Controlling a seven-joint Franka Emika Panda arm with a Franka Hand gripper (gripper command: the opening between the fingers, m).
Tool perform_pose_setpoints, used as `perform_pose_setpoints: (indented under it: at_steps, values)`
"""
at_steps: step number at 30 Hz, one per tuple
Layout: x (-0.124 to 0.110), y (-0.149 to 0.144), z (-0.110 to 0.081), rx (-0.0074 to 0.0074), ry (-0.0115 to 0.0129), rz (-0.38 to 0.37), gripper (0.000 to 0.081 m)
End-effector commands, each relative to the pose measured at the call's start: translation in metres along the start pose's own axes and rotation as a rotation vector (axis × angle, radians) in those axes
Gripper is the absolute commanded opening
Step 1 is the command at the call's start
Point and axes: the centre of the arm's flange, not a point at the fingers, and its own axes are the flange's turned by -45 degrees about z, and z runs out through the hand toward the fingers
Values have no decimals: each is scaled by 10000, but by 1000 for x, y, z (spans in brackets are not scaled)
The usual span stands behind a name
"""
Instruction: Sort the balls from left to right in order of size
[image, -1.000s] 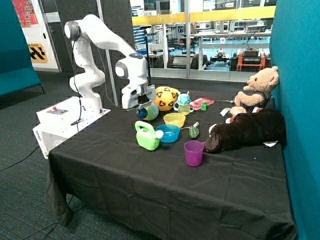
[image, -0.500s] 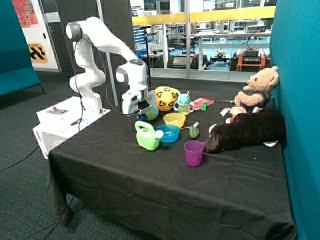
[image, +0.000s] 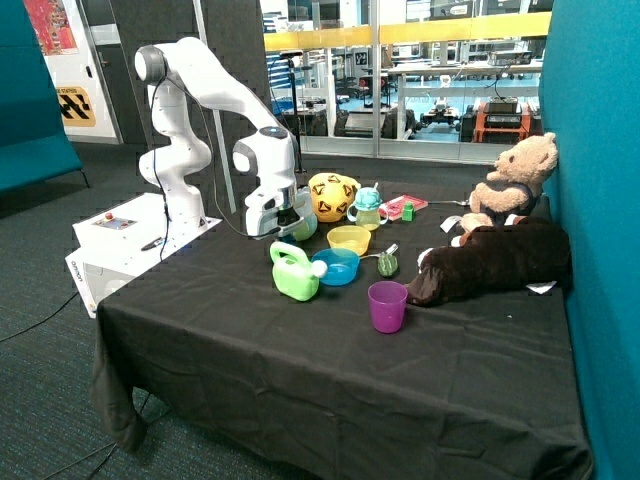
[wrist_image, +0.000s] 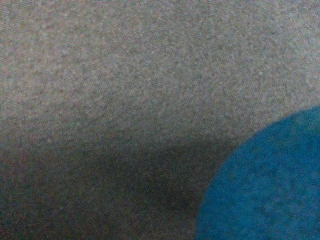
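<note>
The gripper (image: 284, 226) is sitting low on the black cloth (image: 300, 370) over the blue-green ball (image: 303, 226) (finger state impossible to tell), beside the yellow ball (image: 333, 196).

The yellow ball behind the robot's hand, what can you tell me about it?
The yellow ball is round with dark star-like markings and looks like a soft toy football. It sits on the black cloth towards the back of the table, beside the gripper and a teal lidded cup, behind the yellow bowl. Whether anything touches it is unclear.

Purple cup (image: 387, 305), green watering can (image: 293, 272), perhaps.
</note>
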Motion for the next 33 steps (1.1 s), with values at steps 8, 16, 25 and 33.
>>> perform_pose_setpoints:
  at_steps: [8,16,25,33]
  values:
    - [-4,-6,11,0,-32,-275,0]
    - [-15,-11,12,0,-32,-382,158]
    - [-17,-12,11,0,-32,-383,339]
    - [-18,-6,8,0,-32,-326,463]
